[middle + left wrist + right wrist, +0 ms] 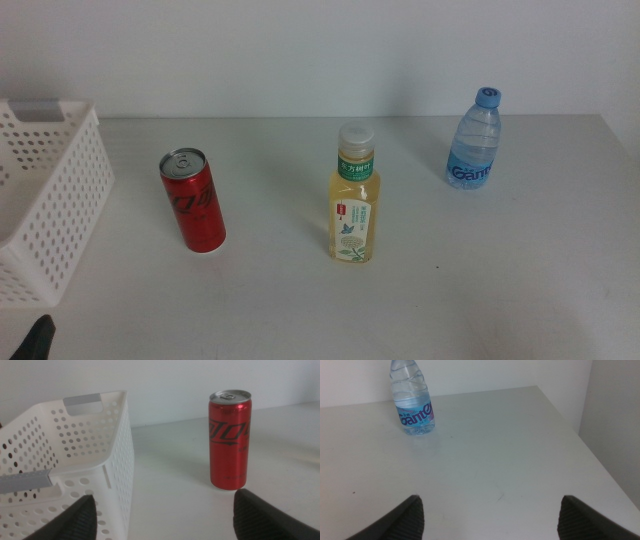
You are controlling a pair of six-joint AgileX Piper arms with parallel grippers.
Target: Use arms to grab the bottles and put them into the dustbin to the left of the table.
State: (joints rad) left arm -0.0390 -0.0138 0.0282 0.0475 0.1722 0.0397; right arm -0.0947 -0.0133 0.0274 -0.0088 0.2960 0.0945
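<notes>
Only the middle view shows the tea bottle (both tools, left and right, spread empty).

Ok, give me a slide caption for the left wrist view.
Left gripper, jaws open, faces an upright red can standing on the table beside the white perforated dustbin.
</notes>
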